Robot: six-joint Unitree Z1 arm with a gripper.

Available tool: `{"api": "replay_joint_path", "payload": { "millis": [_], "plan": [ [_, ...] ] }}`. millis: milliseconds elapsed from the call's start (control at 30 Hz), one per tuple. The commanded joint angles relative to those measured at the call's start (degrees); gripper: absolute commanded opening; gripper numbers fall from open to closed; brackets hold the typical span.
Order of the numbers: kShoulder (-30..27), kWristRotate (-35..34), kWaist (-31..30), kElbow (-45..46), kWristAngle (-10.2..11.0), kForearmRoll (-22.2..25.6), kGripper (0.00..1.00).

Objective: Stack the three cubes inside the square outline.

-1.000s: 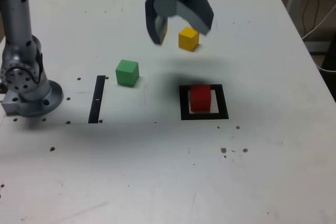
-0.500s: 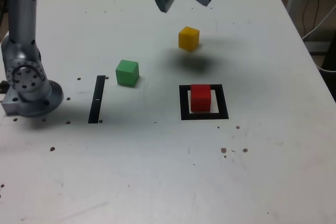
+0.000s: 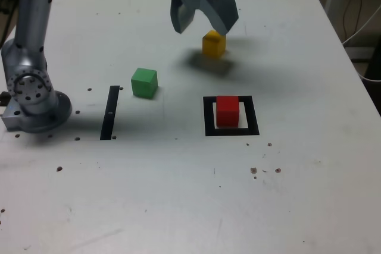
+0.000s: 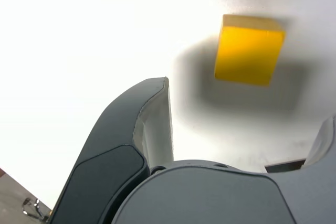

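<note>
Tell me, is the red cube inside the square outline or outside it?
Inside: the red cube sits within the square outline.

In the exterior view the pincer [image 3: 203, 25] covers the top of the yellow cube [image 3: 214, 46], and its own upper part runs off the top edge. The red cube [image 3: 227, 111] hides much of the outline's [image 3: 209, 115] centre. In the wrist view one finger [image 4: 324, 145] is cut by the edge.

Premises appear to be a robotics lab: arm base [image 3: 33, 96] bolted to a scuffed white table [image 3: 178, 194], cables [image 3: 363, 22] trailing alongside.
</note>
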Motion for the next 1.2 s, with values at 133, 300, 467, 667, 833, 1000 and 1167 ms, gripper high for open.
{"api": "replay_joint_path", "payload": {
  "millis": [133,300,467,667,833,1000,1167],
  "plan": [
    [2.39,0.12,0.65,-0.05,0.31,-2.17,0.97],
    [4.38,0.57,0.83,0.17,0.48,-4.35,0.95],
    [4.85,1.03,1.01,0.38,1.46,-5.86,0.93],
    [4.80,1.01,1.02,0.99,1.99,-6.51,0.88],
    [4.80,0.82,1.02,1.50,1.60,-6.71,0.84],
    [4.77,0.63,1.02,2.16,1.46,-7.45,0.79],
    [4.65,0.58,1.02,2.58,1.56,-8.05,0.73]
  ]
}}
